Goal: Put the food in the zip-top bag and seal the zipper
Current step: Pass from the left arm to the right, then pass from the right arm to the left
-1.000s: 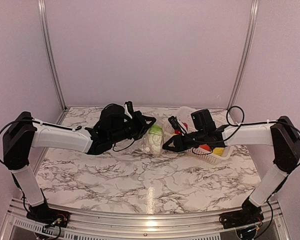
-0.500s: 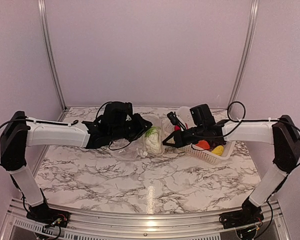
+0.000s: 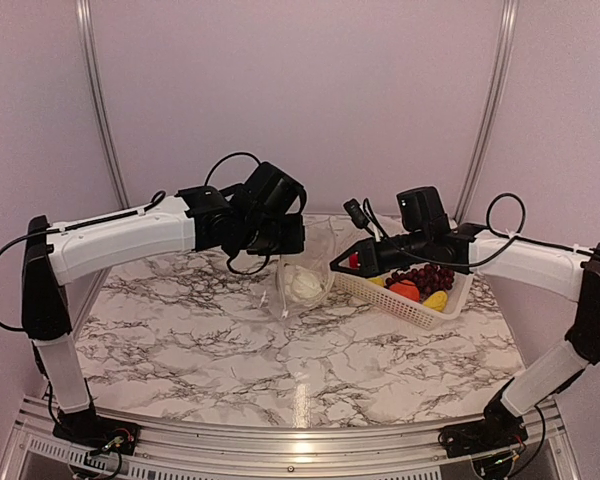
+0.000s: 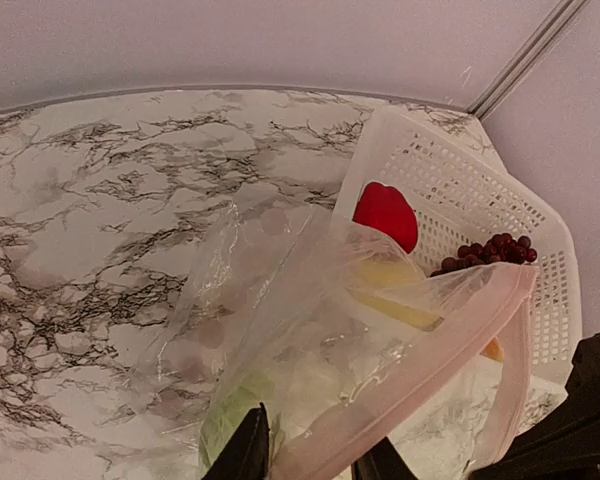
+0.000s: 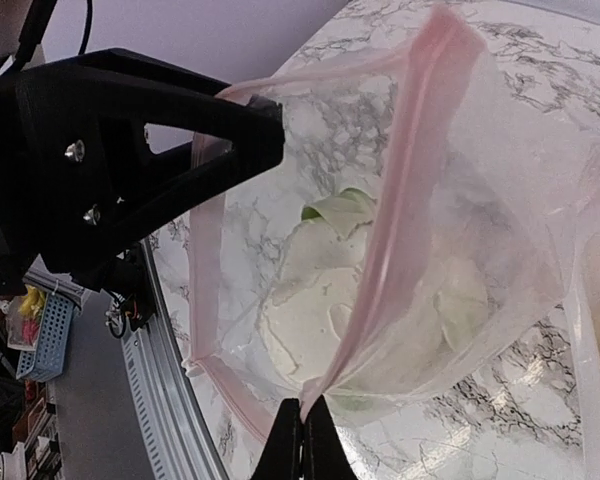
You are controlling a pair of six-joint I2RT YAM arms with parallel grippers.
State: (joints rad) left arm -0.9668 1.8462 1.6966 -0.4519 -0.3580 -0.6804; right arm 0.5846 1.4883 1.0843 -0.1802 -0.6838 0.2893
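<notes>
Just beside the white basket (image 3: 412,314), on the side toward the left arm, the clear bag (image 3: 302,285) hangs over the marble table (image 3: 180,340), its mouth pulled apart between the two arms. Whether its bottom touches the table I cannot tell. The left gripper (image 4: 312,452) has its fingers opening around one lip of the mouth, and the pink zipper strip (image 4: 425,350) runs out from between them. The right gripper (image 5: 302,425) has its fingers pressed tight together on the opposite lip, the strip rising from their tips. Low inside the bag sits the white cauliflower (image 5: 320,310) with its green leaves. In the basket lie the red pepper (image 4: 385,213), at the corner nearest the bag, the dark grapes (image 4: 490,250) just past it, and an orange piece (image 3: 405,291) and a yellow piece (image 3: 437,299) near the basket's front wall.
</notes>
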